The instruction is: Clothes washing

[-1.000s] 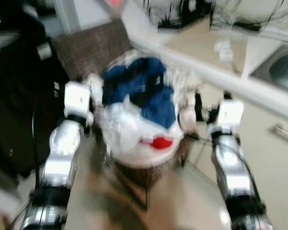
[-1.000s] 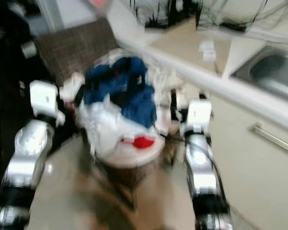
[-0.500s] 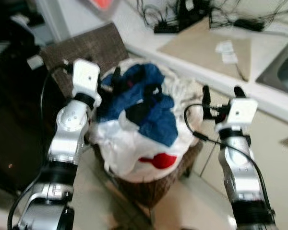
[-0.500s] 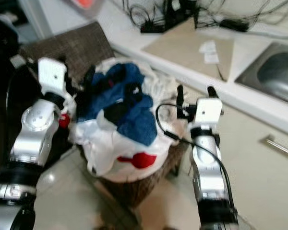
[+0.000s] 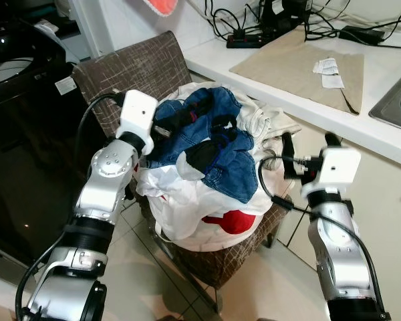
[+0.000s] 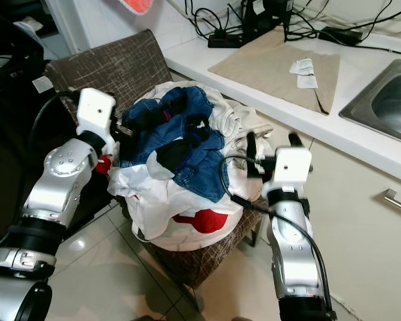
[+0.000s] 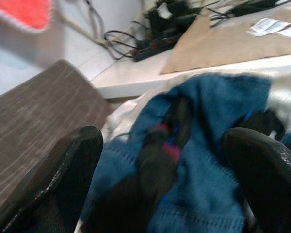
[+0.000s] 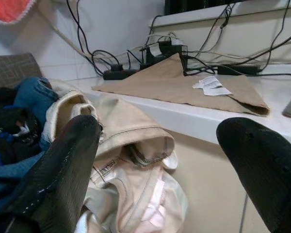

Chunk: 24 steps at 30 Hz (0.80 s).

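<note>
Left eye view, item list. Laundry heap: a brown upholstered chair (image 5: 247, 251) holding a white bag (image 5: 187, 214) piled with clothes; most of the seat is covered by the bag, and only its lower front and its raised back panel can be seen. Topmost is a blue denim garment (image 5: 217, 144), with black socks lying on top of it. A red item (image 5: 230, 221) shows only as a patch at the front of the bag. A cream garment (image 8: 131, 141) hangs over the counter side of the heap.

Left gripper (image 7: 160, 165): fingers spread wide, a black sock lying on the denim in the gap between them, not yet gripped. Its fingers are largely hidden behind the white wrist block in the head views.

Right gripper (image 8: 169, 160): fingers likewise parted and empty, just beside the heap's other flank, the cream garment directly ahead of and touching or almost touching one finger (image 8: 63, 165); contact cannot be confirmed.

Beyond the right gripper: white counter (image 5: 301, 100) with a tan mat (image 5: 301, 60), paper slips (image 5: 331, 67), a tangle of black cables (image 5: 254, 27) cut off at the frame top, and a sink (image 6: 387, 100) partly cut off. Beside the left arm: a dark appliance (image 5: 20, 134), detail lost in shadow.
</note>
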Available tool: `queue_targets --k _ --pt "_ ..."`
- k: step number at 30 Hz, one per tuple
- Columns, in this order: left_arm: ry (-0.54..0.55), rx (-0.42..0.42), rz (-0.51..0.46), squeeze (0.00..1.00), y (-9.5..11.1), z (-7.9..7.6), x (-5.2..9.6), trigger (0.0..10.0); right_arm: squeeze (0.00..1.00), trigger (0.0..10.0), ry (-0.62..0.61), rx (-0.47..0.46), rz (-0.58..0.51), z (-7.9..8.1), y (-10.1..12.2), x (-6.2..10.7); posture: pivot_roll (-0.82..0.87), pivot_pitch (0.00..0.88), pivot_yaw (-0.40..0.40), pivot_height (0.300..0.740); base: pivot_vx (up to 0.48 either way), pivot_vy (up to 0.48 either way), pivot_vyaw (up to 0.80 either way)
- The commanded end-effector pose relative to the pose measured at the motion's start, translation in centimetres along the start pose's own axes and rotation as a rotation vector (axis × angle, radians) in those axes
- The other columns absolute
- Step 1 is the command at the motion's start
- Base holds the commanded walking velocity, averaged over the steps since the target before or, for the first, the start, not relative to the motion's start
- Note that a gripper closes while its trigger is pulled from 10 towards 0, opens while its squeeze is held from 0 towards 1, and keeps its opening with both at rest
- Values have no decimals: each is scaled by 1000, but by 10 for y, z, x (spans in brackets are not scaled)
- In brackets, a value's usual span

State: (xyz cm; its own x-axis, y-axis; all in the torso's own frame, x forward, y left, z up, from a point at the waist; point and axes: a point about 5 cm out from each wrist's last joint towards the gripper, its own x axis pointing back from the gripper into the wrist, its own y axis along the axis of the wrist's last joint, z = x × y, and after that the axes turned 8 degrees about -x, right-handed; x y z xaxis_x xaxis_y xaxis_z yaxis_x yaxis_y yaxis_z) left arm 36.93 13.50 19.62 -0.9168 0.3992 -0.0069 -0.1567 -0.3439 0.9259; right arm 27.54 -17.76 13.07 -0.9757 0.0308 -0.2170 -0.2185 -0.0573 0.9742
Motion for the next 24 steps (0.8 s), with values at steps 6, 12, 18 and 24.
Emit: queue_targets --k 6,12,18,24 --pt "-140 65 69 0 26 -3 -24 10000 0 10000 -29 3 36 -12 -2 15 -328 22 172 740 0 0 0" --pt "-240 134 197 0 25 -11 -36 10000 0 10000 -85 -4 52 -18 -3 25 -372 41 231 740 0 0 0" --pt "-259 107 284 0 9 -18 -36 10000 0 10000 -104 -12 48 -17 -3 26 -391 49 257 740 0 0 0" --pt "-230 73 345 0 -10 -22 -38 10000 0 10000 -121 -12 49 -18 -3 29 -409 54 272 740 0 0 0"
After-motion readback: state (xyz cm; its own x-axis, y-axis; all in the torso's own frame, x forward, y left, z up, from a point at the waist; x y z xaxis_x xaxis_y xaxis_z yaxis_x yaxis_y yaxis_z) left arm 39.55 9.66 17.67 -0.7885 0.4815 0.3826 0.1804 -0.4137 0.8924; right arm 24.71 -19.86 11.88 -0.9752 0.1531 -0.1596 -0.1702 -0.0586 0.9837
